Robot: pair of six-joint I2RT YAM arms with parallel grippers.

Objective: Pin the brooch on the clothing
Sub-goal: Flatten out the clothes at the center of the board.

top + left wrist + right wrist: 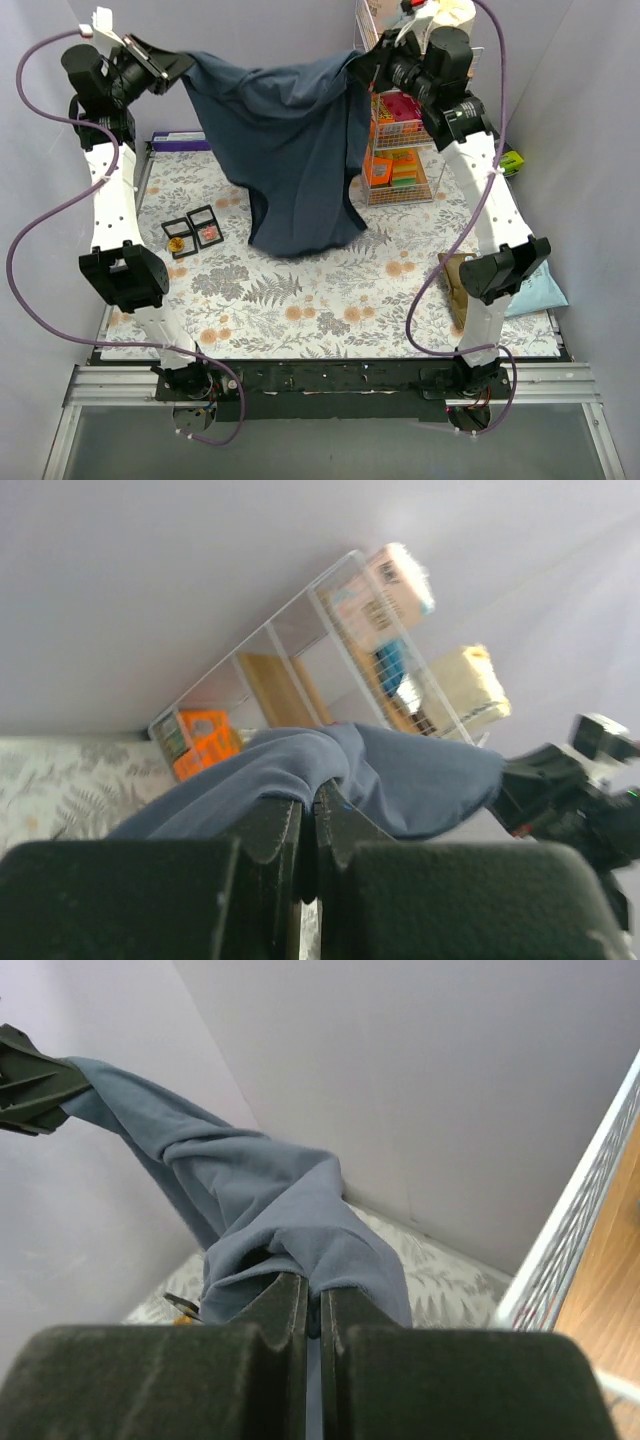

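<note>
At the upper left of the top view, the left hand (176, 68) is clenched on one edge of the clothing (290, 150). At left centre, 2 small black-framed boxes (192, 232) sit on the floral counter (330, 295). The navy garment hangs across the upper middle (its lower hem reaches the counter). At upper right, the right hand (368, 62) grips the other edge, beside a wire rack (400, 160).

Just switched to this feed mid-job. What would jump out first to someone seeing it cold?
The navy clothing hangs in the air above the far half of the floral table. The left gripper and right gripper each pinch an upper edge, jaws closed on fabric. Two small black-framed boxes sit on the table left of it.
</note>
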